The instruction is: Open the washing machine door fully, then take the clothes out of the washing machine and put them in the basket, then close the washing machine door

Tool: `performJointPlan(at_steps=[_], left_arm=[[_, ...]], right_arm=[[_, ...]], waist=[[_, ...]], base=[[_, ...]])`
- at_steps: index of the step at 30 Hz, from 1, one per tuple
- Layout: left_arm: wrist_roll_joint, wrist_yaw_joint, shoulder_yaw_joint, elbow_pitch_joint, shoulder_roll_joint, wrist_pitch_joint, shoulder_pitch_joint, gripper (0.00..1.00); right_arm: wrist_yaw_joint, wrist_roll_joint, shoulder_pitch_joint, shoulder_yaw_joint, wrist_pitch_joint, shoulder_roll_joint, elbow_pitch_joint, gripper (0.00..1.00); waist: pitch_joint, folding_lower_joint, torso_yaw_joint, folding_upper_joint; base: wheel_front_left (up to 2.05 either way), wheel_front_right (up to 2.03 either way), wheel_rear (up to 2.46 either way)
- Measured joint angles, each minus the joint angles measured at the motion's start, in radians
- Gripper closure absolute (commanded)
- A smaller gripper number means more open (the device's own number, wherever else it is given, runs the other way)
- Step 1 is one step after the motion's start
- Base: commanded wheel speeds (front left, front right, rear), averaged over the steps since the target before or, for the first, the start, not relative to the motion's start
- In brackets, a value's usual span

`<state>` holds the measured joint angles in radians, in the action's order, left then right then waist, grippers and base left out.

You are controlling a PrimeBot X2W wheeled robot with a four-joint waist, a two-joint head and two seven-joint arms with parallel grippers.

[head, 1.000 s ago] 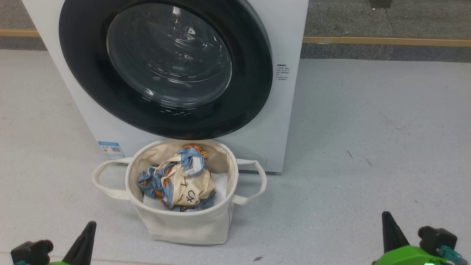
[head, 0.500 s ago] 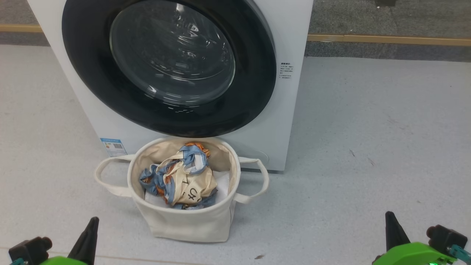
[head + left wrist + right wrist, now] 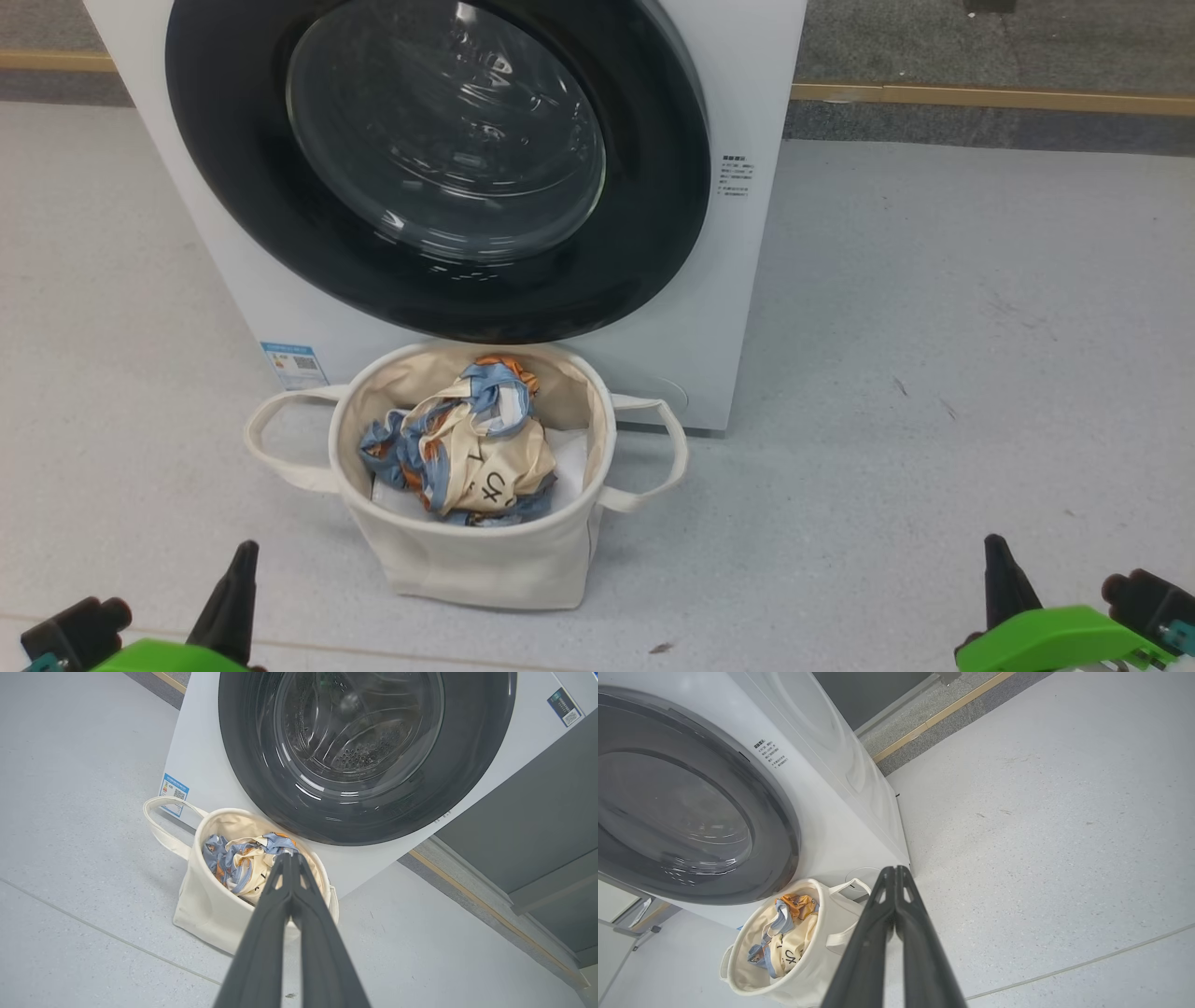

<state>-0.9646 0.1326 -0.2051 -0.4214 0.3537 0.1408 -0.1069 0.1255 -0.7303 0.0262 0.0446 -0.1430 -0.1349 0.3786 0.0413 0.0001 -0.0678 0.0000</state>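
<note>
Evidently door (image 3: 439, 159) sat flush on washing machine (image 3: 747, 93), clothes (image 3: 467, 448) lay in basket (image 3: 485, 560) just on its near side; left gripper (image 3: 290, 855) and right gripper (image 3: 893, 868) were closed tight, empty, so confirming the door had caught, without brushing the basket, seemed the sound finish.

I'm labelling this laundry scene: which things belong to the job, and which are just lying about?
Job: washing machine, washing machine door, clothes, basket.
Lying about: white sheet in the basket, yellow floor strip, dark speck on the floor.
</note>
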Motion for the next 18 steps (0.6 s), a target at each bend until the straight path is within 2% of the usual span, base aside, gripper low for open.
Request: performJointPlan(at_steps=[18], left_arm=[[-0.124, 0.0, 0.057, 0.028, -0.058, -0.052, 0.002, 1.0]], right_arm=[[0.0, -0.168, 0.009, -0.035, 0.048, 0.016, -0.017, 1.0]], waist=[[-0.009, 0.0, 0.013, 0.0]], base=[[0.0, 0.0, 0.0]])
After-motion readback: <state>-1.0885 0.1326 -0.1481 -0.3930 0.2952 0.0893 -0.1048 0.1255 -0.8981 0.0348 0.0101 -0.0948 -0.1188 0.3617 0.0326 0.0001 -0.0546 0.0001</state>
